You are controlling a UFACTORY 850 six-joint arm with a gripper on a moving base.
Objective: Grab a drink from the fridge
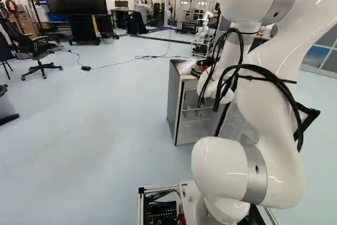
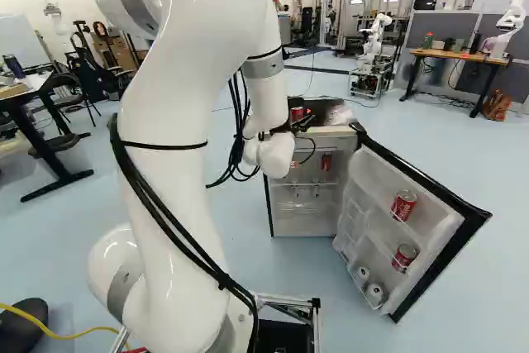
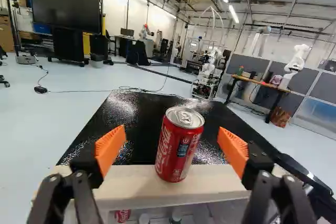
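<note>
Can (image 3: 179, 145), red, stood upright on top of fridge (image 1: 175, 98), at its front edge. Claw (image 3: 172, 136) was wide open there, one orange pad (image 3: 111, 147) each side of can, neither touching; nothing held. Step in hand, as judged: backing away from can just set down. Next move called for drawing open claw back, leaving can on fridge top. White arm (image 2: 178, 80) arched high, then bent down, wrist low near fridge top, claw aimed across it.
</note>
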